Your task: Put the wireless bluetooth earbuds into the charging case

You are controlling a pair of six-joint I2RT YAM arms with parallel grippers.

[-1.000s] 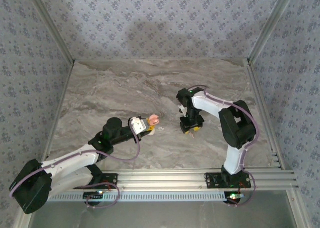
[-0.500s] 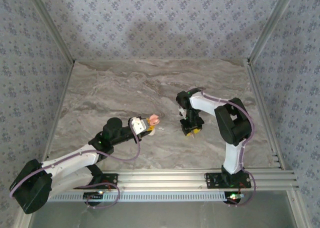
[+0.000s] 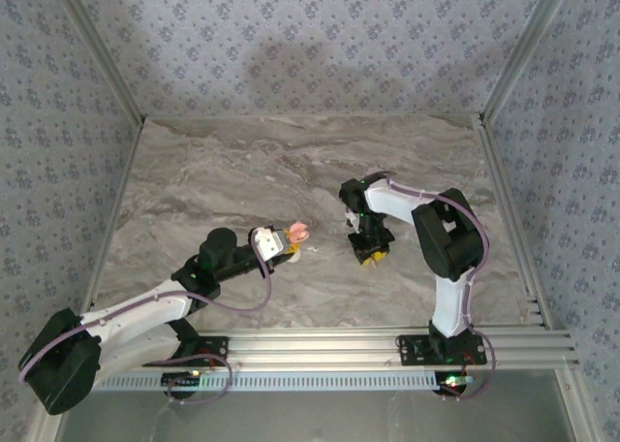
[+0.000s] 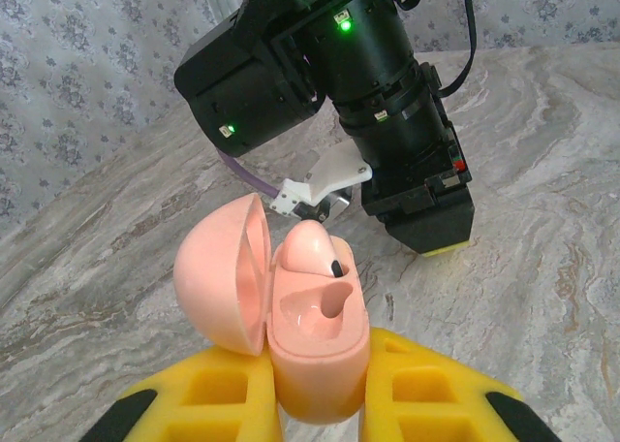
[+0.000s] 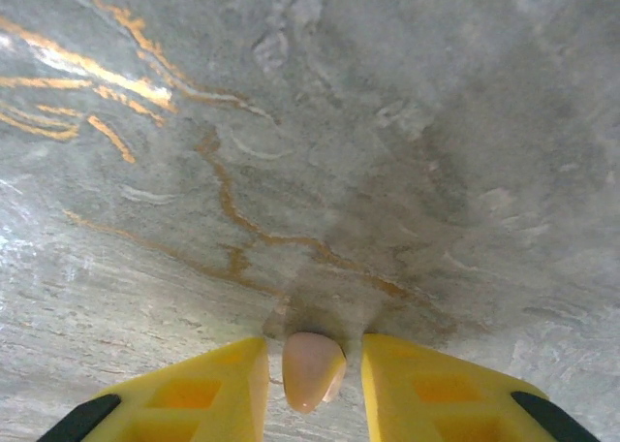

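Left jaws: closed on the charging case (image 4: 315, 355), pinching its lower body from both sides.
Case pose: upright between the left jaws, lid (image 4: 221, 272) swung open to their left, so both sockets face up and stay reachable from above.
Seated earbud (image 4: 308, 251): 1 pale pink bud already sits in the socket farther from the left jaws.
Empty socket (image 4: 327, 306): the socket nearer the left jaws is vacant; judged to be the target for the next bud.
Loose earbud (image 5: 312, 369): lies on the surface (image 5: 387, 122), centred between the right jaws.
Right jaws: pointed straight down at the surface, the yellow pads (image 5: 208, 384) straddling the bud with a thin gap on each side; not yet pinching it.
Reason for this split: 1 arm steadies the case off the surface while the other fetches, so the small bud can be lowered into a fixed, open socket.
Right arm (image 4: 368, 64): stands just beyond the case, ahead of the left jaws, a short carry away.
Change from 1 second earlier: in the overhead view the right arm has folded in and its jaws have moved a little toward the near edge; the left arm (image 3: 145, 311) and case have not moved.
Stage, as judged: second bud about to be grasped.
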